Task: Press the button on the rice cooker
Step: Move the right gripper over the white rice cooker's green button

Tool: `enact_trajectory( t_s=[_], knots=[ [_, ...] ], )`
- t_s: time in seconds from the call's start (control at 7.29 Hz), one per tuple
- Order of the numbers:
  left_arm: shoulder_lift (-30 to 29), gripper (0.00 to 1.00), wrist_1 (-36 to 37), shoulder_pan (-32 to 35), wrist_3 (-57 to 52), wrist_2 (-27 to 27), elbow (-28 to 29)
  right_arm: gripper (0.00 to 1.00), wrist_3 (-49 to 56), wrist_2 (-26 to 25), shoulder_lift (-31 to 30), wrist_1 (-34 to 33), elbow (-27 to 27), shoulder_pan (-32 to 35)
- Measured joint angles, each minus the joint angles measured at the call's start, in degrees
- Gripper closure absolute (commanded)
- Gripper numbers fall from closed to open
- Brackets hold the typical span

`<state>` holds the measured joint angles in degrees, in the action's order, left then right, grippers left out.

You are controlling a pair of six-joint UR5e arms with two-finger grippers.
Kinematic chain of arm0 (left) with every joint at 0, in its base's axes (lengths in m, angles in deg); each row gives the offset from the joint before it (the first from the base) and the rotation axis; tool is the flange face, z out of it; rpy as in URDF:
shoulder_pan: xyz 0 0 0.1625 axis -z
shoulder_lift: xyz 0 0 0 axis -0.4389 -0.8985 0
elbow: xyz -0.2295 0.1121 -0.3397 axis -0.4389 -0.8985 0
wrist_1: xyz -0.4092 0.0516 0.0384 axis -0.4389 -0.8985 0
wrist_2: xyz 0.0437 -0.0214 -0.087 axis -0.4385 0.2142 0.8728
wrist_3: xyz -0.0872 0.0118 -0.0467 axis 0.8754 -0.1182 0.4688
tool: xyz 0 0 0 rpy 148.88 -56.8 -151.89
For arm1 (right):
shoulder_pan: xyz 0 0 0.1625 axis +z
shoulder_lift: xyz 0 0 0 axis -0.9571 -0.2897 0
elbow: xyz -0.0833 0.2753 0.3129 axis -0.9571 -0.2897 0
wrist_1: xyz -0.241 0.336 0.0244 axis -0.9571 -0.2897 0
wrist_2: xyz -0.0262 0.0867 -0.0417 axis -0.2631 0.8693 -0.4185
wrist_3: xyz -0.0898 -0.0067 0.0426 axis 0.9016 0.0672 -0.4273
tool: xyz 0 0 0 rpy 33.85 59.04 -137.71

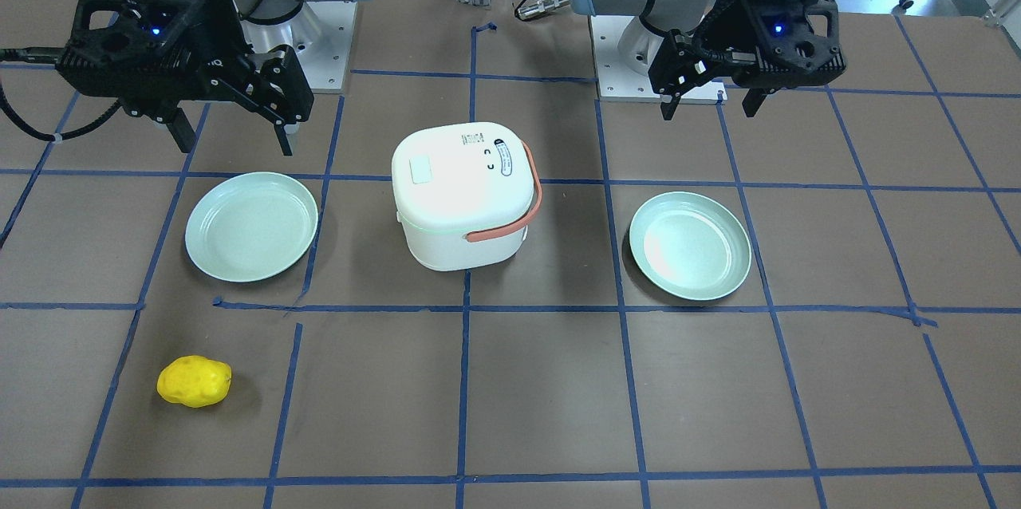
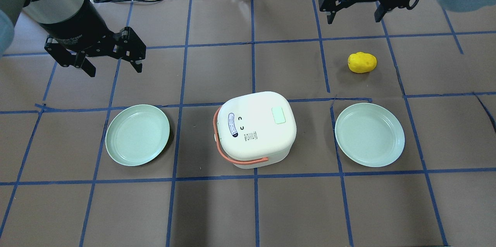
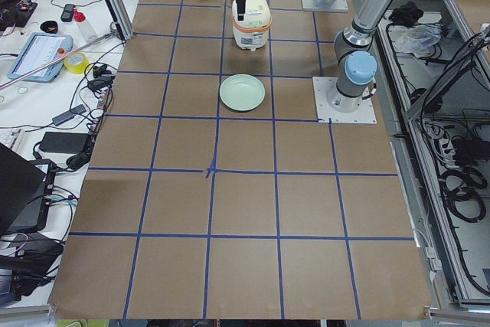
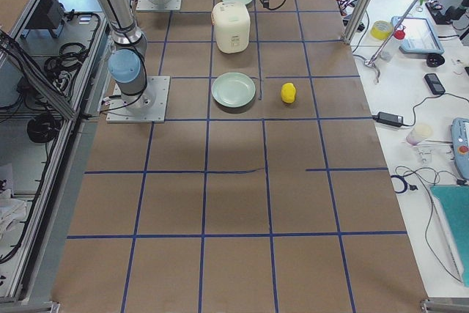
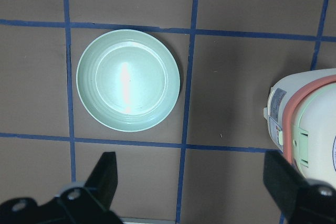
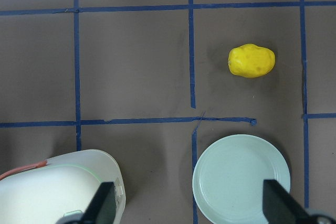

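Rice cooker (image 2: pixel 254 129): it stands mid-counter between the two plates, lid down, with its orange handle folded toward the robot's left.
Button (image 2: pixel 278 115): you are probably after the pale green square on the lid, on the side toward the robot's right.
Handling: the shell looks hard, smooth and probably light, so a sideways shove may slide it. Don't grasp it; press straight down with one fingertip.
Left gripper (image 2: pixel 115 69): fingers apart and empty, raised roughly over the left plate (image 2: pixel 137 134).
Right gripper (image 2: pixel 354 19): fingers apart and empty, up over the middle of the counter.
Containers: both the left plate and the right plate (image 2: pixel 369 134) are empty. You cannot see inside the cooker.
Yellow fruit (image 2: pixel 362 62): it lies loose on the operators' side of the right plate.
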<state>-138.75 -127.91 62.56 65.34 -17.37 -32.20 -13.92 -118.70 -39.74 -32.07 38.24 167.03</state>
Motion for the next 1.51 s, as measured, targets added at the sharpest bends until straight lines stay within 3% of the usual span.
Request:
enact_trajectory(
  t_s=[1.37,1.51],
  knots=[
    [0.0,0.0,0.0,0.0,-0.01,0.0,0.0,0.0,0.01,-0.02,-0.04,0.39,-0.07,0.07],
    [0.0,0.0,0.0,0.0,-0.03,0.0,0.0,0.09,0.0,0.0,-0.04,0.51,-0.07,0.11]
  ],
)
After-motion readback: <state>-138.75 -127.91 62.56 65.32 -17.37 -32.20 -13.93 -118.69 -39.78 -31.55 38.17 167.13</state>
